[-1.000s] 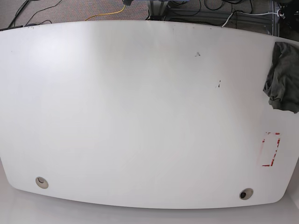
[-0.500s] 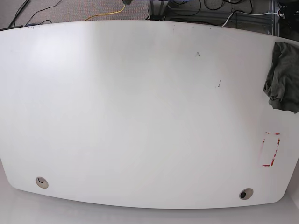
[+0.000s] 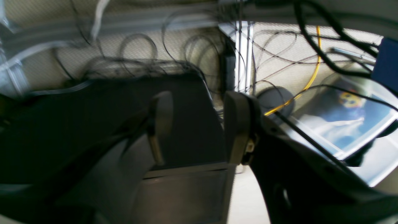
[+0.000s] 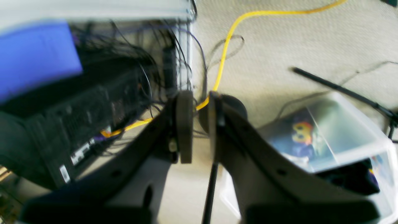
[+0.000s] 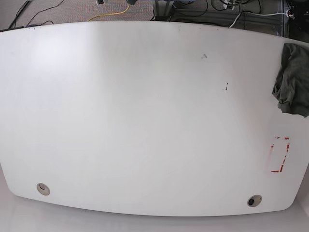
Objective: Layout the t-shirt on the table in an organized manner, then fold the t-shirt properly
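T-shirt [image 5: 292, 79] unmoved, bunched at table [image 5: 145, 116] edge.

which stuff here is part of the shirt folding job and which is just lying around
Part of the job:
- t-shirt, bunched at the table's right edge in the base view
- table

Just lying about:
- red tape rectangle
- yellow cable on the floor
- clear plastic bin on the floor
- tangle of black cables
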Robot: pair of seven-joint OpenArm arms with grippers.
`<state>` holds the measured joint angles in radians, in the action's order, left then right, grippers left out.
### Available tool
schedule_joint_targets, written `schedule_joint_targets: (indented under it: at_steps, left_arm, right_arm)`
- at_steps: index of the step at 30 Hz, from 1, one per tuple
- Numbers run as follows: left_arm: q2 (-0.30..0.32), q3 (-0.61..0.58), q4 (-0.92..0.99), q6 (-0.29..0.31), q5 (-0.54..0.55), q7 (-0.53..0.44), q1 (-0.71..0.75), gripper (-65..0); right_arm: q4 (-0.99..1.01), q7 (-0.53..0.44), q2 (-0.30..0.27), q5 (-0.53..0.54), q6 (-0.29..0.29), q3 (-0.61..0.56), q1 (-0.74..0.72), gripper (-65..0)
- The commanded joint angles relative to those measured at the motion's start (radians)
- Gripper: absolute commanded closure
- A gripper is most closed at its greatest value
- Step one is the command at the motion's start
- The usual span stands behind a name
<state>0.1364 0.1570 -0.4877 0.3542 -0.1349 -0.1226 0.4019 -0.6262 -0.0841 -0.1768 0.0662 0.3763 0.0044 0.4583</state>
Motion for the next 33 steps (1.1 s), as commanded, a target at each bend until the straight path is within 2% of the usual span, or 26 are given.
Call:
schedule_joint_targets:
  at_steps: [1,3,8,14,22,27,33]
  left_arm:
    - [0.007,0.002,0.06,0.001,0.004,-0.012,-0.016,-24.4]
    - [0.004,0.002,0.093,-0.005,0.004,-0.012,-0.041,-24.4]
    - [0.001,0.0,0.195,-0.063,0.002,-0.012,-0.116,-24.4]
    - [-0.019,0.0,0.286,-0.068,0.002,-0.012,-0.174,-24.4]
    - [-0.024,0.0,0.35,-0.073,0.004,-0.012,-0.231,-24.4]
    - [-0.05,0.0,0.357,-0.151,0.002,-0.012,-0.242,-24.4]
    - [-0.057,0.0,0.357,-0.151,0.002,-0.012,-0.242,-24.6]
  right_arm:
    - [0.022,-0.01,-0.01,0.002,0.008,0.001,-0.011,-8.7]
    - [0.044,-0.01,-0.008,0.002,0.008,0.001,-0.029,-8.7]
    - [0.119,-0.01,-0.008,0.002,0.01,-0.001,-0.099,-8.7]
    - [0.147,-0.009,-0.008,0.002,0.01,-0.001,-0.145,-8.7]
    - [0.148,-0.003,-0.008,0.002,0.01,-0.001,-0.166,-8.7]
    - [0.148,-0.003,-0.008,0.001,0.01,-0.002,-0.166,-8.7]
    - [0.148,-0.003,-0.008,0.001,0.01,-0.002,-0.169,-8.7]
